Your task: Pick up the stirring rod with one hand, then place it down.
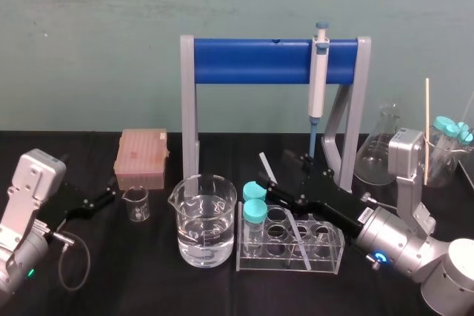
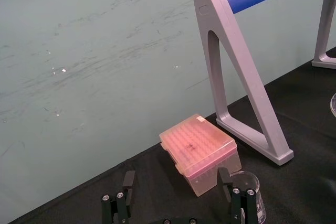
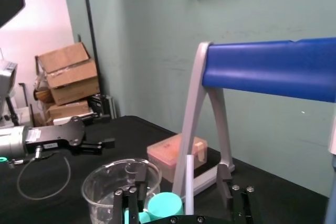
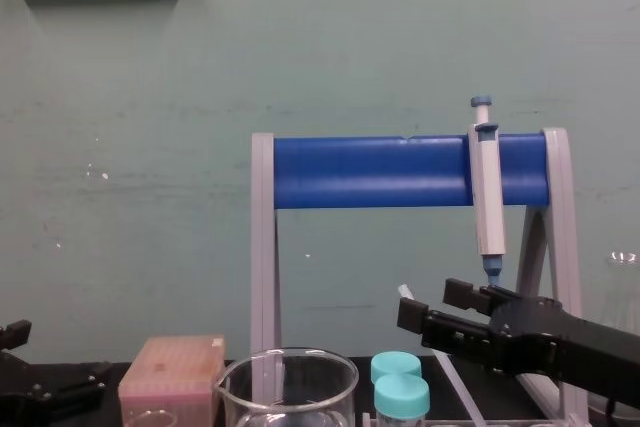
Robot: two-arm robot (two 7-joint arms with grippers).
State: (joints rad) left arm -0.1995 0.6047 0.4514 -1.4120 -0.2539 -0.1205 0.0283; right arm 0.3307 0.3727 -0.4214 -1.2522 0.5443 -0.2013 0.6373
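The stirring rod (image 1: 295,233) is a thin whitish stick that leans tilted across the clear tube rack (image 1: 326,257), with its upper end pointing up and to the left. My right gripper (image 1: 280,173) reaches in from the right and straddles the rod's upper part. Its fingers stand wide apart, open. In the right wrist view the rod (image 3: 189,177) rises between the two fingers (image 3: 226,186), and neither touches it. From the chest the rod's tip (image 4: 404,293) shows just beside the right gripper (image 4: 428,304). My left gripper (image 1: 111,194) rests open at the left, near a small beaker.
A large beaker of water (image 1: 204,220) stands left of the rack, which holds two teal-capped tubes (image 1: 254,212). Behind is a blue-barred stand (image 1: 252,62) with a hanging pipette (image 1: 319,72). A pink tip box (image 1: 141,157) and small beaker (image 1: 136,203) sit left, a flask (image 1: 381,146) right.
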